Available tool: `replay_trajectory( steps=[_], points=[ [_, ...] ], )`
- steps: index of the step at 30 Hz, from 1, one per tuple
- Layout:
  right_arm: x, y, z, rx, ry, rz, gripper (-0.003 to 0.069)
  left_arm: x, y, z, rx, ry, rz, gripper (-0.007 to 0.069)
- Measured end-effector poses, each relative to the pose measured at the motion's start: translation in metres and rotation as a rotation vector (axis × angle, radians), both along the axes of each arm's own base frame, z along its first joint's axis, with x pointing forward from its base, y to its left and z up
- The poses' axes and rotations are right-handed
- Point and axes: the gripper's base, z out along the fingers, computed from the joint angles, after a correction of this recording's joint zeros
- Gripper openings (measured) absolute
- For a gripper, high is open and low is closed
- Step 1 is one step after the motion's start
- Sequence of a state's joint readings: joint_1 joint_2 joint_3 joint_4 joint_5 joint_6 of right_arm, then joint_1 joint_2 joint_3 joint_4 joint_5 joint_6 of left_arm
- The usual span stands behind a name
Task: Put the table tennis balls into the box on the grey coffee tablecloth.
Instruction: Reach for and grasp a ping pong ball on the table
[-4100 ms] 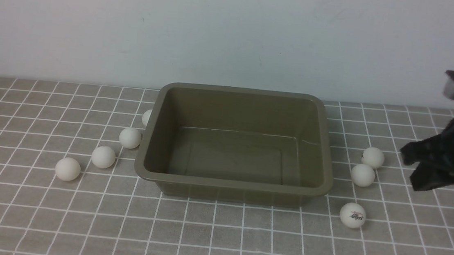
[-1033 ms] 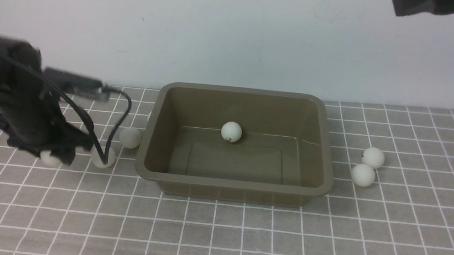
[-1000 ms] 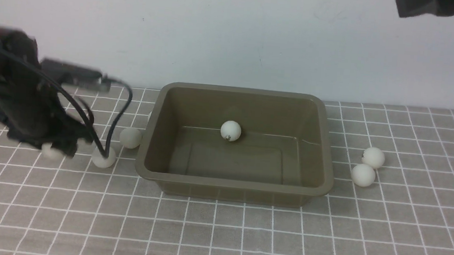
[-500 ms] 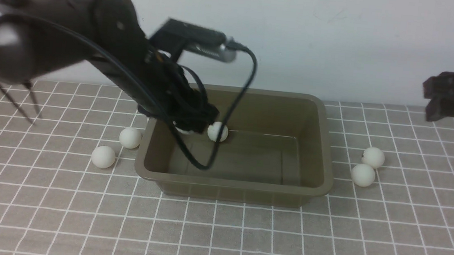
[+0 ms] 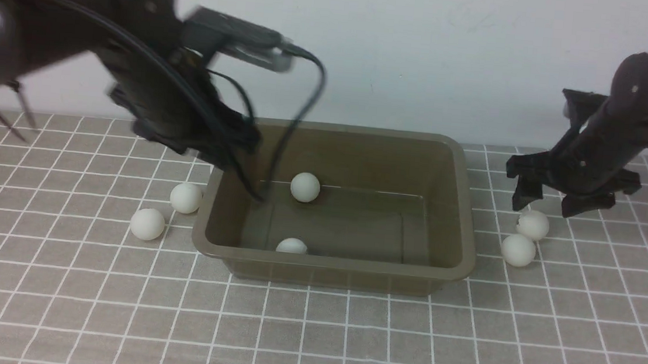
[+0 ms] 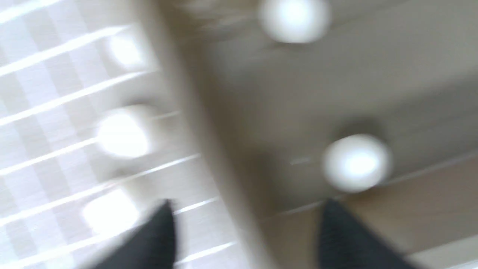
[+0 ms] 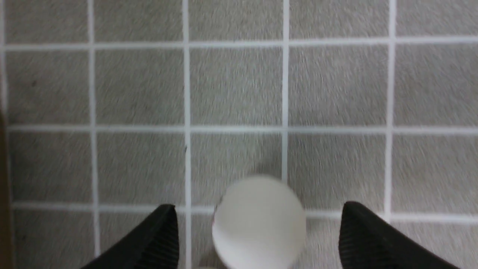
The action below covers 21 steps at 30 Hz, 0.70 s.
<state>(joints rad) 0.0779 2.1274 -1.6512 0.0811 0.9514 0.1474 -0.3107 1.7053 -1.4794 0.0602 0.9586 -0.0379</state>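
Your right gripper has its jaws spread wide and points down at the grey coffee tablecloth. It hangs just above the far right ball. In the right wrist view that ball lies in the gap between the two dark fingers, and neither finger touches it. The near right ball rests on the cloth just beside the first one, towards you. Both are near the right side of the box but apart from it.

Your left gripper is badly blurred, but you can see its two fingers standing apart with nothing held between them. The box's left wall runs through the gap between them. From the front, the left arm hangs over the box's far left corner, and its black cable loops down over the box's inside.

Two table tennis balls are already inside the box. The far inside ball sits at the back wall, left of the middle. The near inside ball is by the front wall, half hidden by the rim. Two more lie on the cloth left of the box: the closer left ball just off the rim, and the outer left ball beside it, towards you. The left wrist view shows a third pale blur on the cloth on that side, too smeared to place.
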Motion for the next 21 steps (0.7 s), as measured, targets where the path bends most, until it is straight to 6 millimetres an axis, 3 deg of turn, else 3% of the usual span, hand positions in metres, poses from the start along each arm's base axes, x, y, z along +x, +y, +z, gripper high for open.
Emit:
replay_trajectory(
  steps=[1,2,4,8,11,12,14,17,19,21],
  points=[
    [0.003,-0.001,-0.005,-0.001,0.019,-0.001,0.0517,-0.004,0.019,0.011,0.030,-0.015,0.043,0.0127],
    [0.004,0.000,-0.006,-0.001,0.022,-0.001,0.0517,-0.004,0.022,0.013,0.035,-0.016,0.050,0.0114],
    [0.006,-0.003,-0.013,-0.003,0.056,-0.004,0.0519,-0.010,0.053,0.024,0.058,-0.020,0.133,0.0025],
    [0.005,-0.005,-0.023,0.002,0.105,-0.008,0.0501,-0.019,0.098,0.018,0.052,0.086,0.274,-0.0005],
    [0.005,-0.006,-0.032,0.008,0.128,-0.011,0.0386,-0.020,0.112,0.000,0.000,0.188,0.294,0.0001],
    [0.006,-0.006,-0.033,0.010,0.130,-0.011,0.0351,-0.019,0.112,-0.003,-0.007,0.199,0.278,0.0007],
    [0.007,-0.005,-0.031,0.014,0.116,-0.003,0.0357,-0.017,0.109,-0.010,-0.031,0.219,0.242,0.0028],
    [0.010,-0.004,-0.017,0.033,0.084,0.000,0.0360,-0.011,0.101,-0.026,-0.062,0.252,0.159,0.0138],
    [0.011,-0.004,0.007,0.036,0.028,0.003,0.0360,-0.004,0.100,-0.037,-0.067,0.259,0.148,0.0223],
    [0.007,-0.003,0.052,0.053,-0.074,0.004,0.0360,0.005,0.100,-0.052,-0.062,0.263,0.136,0.0333]
  ],
)
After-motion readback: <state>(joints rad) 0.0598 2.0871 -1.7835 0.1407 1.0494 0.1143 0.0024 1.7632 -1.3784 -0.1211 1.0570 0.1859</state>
